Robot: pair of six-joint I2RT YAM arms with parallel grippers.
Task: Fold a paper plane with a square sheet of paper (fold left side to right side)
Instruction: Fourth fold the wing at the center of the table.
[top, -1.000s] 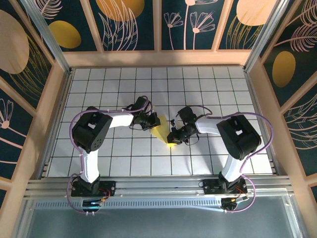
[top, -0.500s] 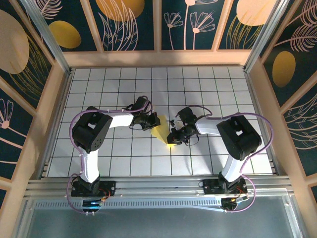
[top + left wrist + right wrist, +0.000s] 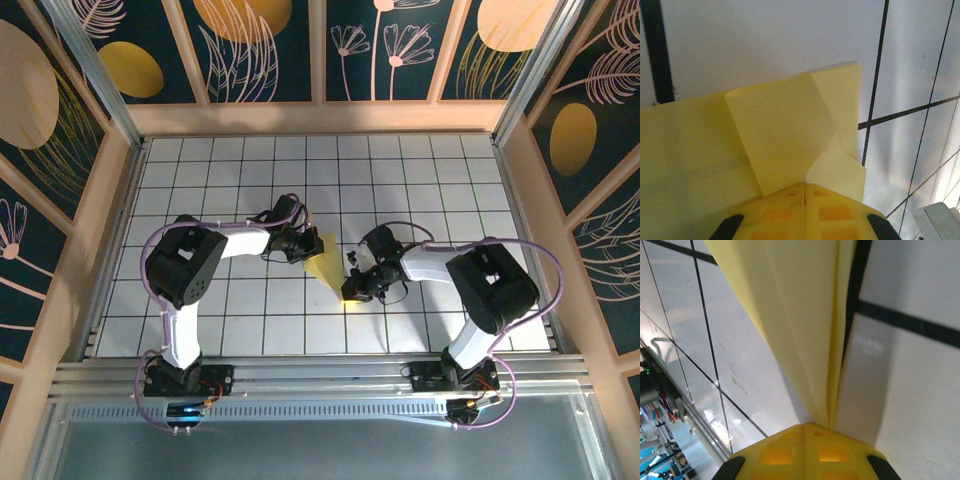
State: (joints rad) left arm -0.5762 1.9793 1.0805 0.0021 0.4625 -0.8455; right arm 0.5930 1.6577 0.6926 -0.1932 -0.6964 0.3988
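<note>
one piece of yellow paper (image 3: 326, 266) lies on the white gridded table (image 3: 200, 170), folded into a narrow wedge and stretched between two grippers. the left gripper (image 3: 304, 246) pinches the wide end. in the left wrist view its two yellow pads (image 3: 775, 215) meet with no gap, and the paper (image 3: 780, 135) fans out just ahead of them in overlapping flaps. the right gripper (image 3: 352, 289) clamps the narrow end. in the right wrist view its two pads (image 3: 775, 455) are pressed together, and the paper (image 3: 800, 315) widens away from them with a crease along its length.
</note>
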